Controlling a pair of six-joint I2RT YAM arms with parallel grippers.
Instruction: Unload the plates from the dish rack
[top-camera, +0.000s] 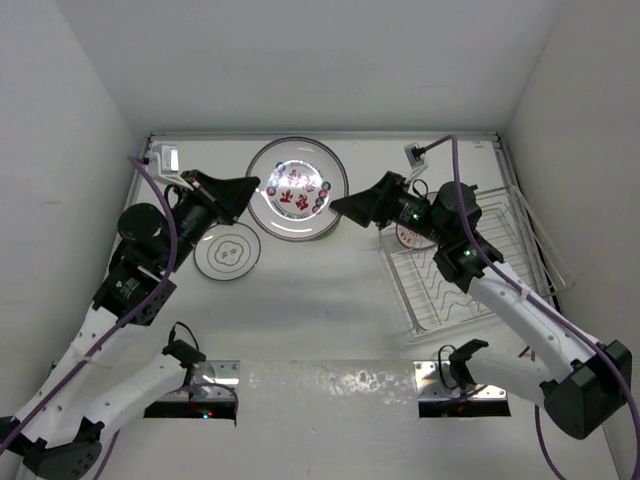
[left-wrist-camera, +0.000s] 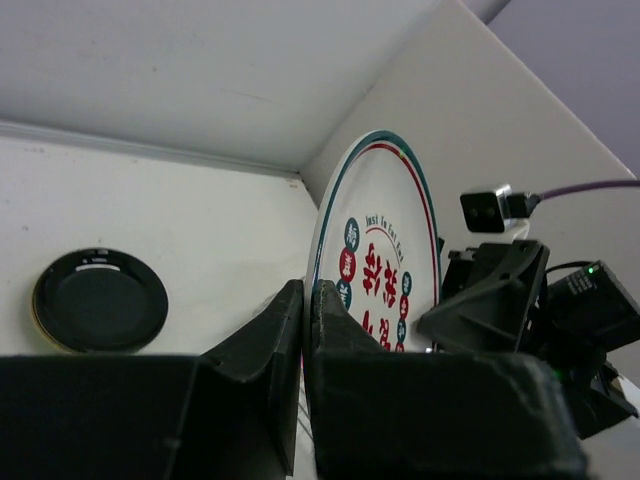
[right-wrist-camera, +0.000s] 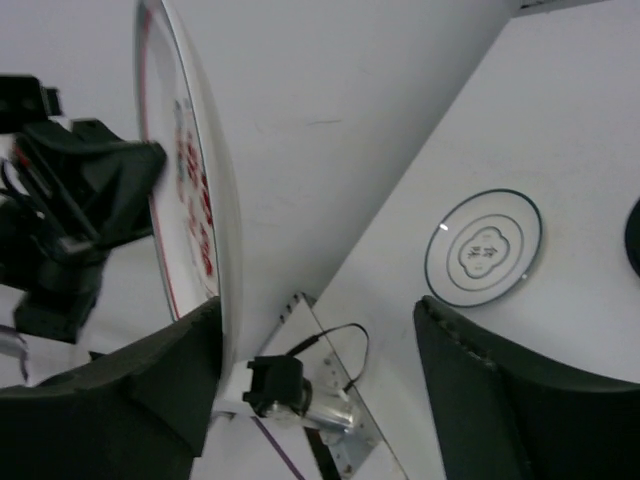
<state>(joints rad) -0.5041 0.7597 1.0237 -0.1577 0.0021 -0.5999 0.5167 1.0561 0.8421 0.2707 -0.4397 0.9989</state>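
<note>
A large white plate with an orange-red design (top-camera: 297, 190) is held face up above the back of the table. My left gripper (top-camera: 252, 188) is shut on its left rim; in the left wrist view the fingers (left-wrist-camera: 330, 320) pinch the rim of the plate (left-wrist-camera: 385, 250). My right gripper (top-camera: 338, 207) stands open at the plate's right rim. In the right wrist view the plate (right-wrist-camera: 195, 190) is edge-on, just inside the left finger (right-wrist-camera: 160, 380). The dish rack (top-camera: 470, 295) lies at the right, with a red-patterned plate (top-camera: 408, 236) at its far end, partly hidden by the arm.
A small grey-white dark-rimmed plate (top-camera: 228, 251) lies flat on the table left of centre, and shows too as that plate (right-wrist-camera: 483, 248) in the right wrist view. A dark plate (left-wrist-camera: 100, 300) lies flat near the back wall. White walls close in the table.
</note>
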